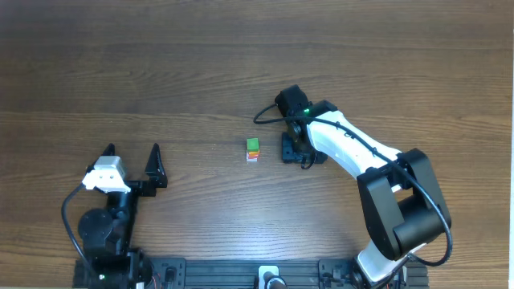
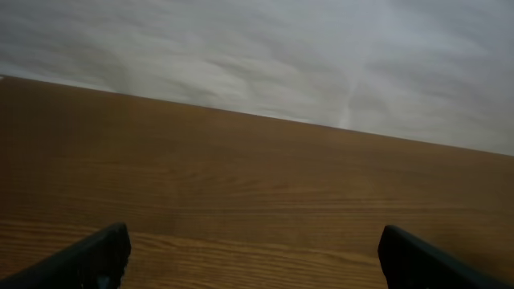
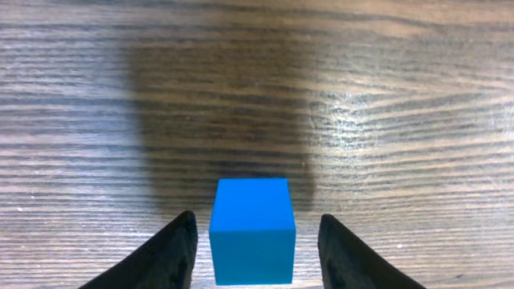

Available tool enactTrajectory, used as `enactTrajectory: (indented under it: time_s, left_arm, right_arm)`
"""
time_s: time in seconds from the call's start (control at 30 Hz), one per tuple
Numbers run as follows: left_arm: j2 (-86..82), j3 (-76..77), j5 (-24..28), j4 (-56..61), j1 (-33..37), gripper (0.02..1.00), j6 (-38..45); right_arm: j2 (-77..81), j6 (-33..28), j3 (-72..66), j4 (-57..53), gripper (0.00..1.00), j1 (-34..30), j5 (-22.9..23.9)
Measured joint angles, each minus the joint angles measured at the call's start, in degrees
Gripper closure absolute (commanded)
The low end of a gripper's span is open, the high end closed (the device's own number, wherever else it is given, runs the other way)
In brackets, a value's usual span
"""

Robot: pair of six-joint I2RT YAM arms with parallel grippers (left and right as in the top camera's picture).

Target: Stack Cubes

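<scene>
A blue cube (image 3: 252,229) sits on the wooden table (image 3: 401,96) between the fingers of my right gripper (image 3: 257,218), which stands open with a small gap on each side of the cube. Seen from the top, the right gripper (image 1: 297,151) points down near the table's middle. Just to its left is a small stack of cubes (image 1: 252,149), green on top with an orange-red one under it. My left gripper (image 1: 132,149) is open at the left of the table, away from the cubes, and nothing lies between its fingers (image 2: 96,257).
The wooden table (image 1: 161,64) spreads wide and bare around the stack. A pale wall (image 2: 257,56) rises beyond the table's far edge. The arm bases and a black rail (image 1: 257,273) run along the near edge.
</scene>
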Motion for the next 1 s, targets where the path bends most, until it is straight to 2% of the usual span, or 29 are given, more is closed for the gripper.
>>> enactTrajectory:
  time_s: [0.17,0.33,0.87,1.0]
  left_arm:
    - [0.0,0.0,0.0,0.0,0.0,0.020,0.0]
    - [0.0,0.0,0.0,0.0,0.0,0.020,0.0]
    - [0.0,0.0,0.0,0.0,0.0,0.020,0.0]
    - [0.0,0.0,0.0,0.0,0.0,0.020,0.0]
  right_arm:
    - [0.0,0.1,0.0,0.0,0.557,0.0,0.0]
    - [0.0,-0.3,0.0,0.0,0.728,0.0,-0.2]
    - [0.0,0.0,0.0,0.1,0.794,0.0,-0.6]
    - [-0.1,0.1,0.6,-2.9,0.809,0.0,-0.6]
